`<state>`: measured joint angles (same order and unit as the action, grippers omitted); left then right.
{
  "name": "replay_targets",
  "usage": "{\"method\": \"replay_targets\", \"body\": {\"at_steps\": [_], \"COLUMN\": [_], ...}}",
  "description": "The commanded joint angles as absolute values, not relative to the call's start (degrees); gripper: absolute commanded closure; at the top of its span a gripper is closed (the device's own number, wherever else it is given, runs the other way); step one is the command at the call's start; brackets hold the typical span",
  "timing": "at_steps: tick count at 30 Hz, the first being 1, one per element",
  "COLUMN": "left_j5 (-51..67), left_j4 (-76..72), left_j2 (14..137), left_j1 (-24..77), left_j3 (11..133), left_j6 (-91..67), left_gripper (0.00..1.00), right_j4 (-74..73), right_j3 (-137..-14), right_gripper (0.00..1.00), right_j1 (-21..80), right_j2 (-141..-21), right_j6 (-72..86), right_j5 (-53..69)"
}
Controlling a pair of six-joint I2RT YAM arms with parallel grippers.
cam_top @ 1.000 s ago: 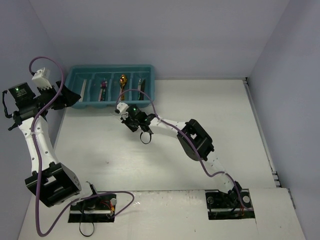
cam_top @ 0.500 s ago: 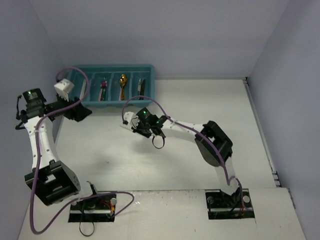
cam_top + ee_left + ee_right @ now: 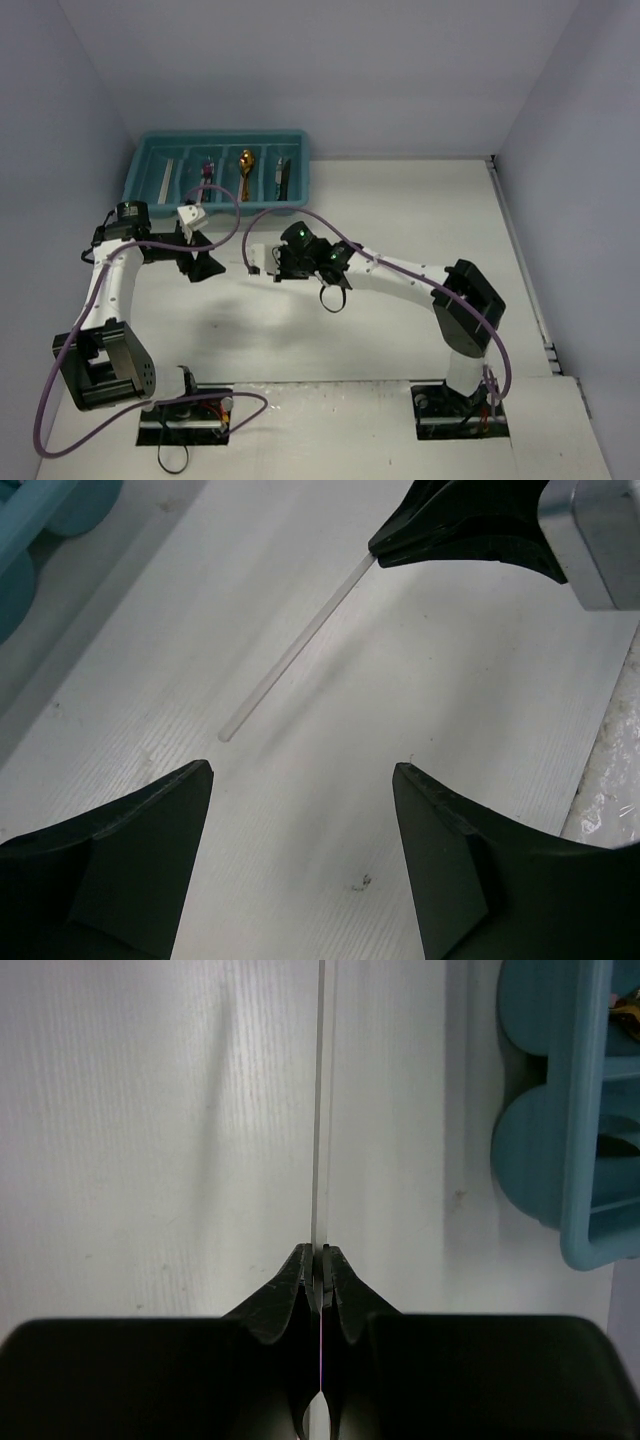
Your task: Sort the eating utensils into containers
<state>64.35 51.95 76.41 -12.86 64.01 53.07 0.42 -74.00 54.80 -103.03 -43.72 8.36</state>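
A teal plastic rectangular cutlery tray [image 3: 225, 136] sits at the far left of the white table [image 3: 420, 210], its four long compartments running side by side. Counting from the tray's left end, the first holds a pale slim piece [image 3: 165, 180], the second a piece with a pink patch [image 3: 207, 170], the third a gold spoon [image 3: 246, 160] and the fourth a dark-handled utensil [image 3: 283, 172]. Purple cables [image 3: 225, 190] loop over the tray's near wall.

Both arms reach to the near side of the tray. The right arm stretches low across the table, and its right gripper [image 3: 320, 1255] is pinched tight on one end of a thin white chopstick [image 3: 320, 1110]. The chopstick runs alongside the tray's near edge, apart from it and outside every compartment. Its free tip points at the left gripper [image 3: 302, 770], whose jaws stand wide apart around nothing, just short of that tip. The left arm bends at the elbow in front of the tray's left end.
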Motion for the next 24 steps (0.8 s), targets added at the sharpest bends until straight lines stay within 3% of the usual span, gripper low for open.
{"method": "replay_targets", "body": {"at_steps": [1,12,24], "left_j5": [72.17,71.21,68.6], "left_j4": [53.26,57.91,89.86], "left_j2": [73.75,81.13,93.47], "left_j1": [-11.96,-4.62,4.02], "left_j3": [63.28,65.22,72.07], "left_j6": [62.49,62.5,88.69], "left_gripper": [0.3,0.3,0.31], "right_j4": [3.04,5.75,5.89], "right_j3": [-71.2,-60.34,-51.73], "right_gripper": [1.0,1.0,1.0], "right_j1": [56.88,60.39,62.52], "right_j2": [-96.69,-84.3,-75.11], "right_j6": [-50.31,-66.95,-84.36], "right_j5": [9.93,11.93,15.64]}}
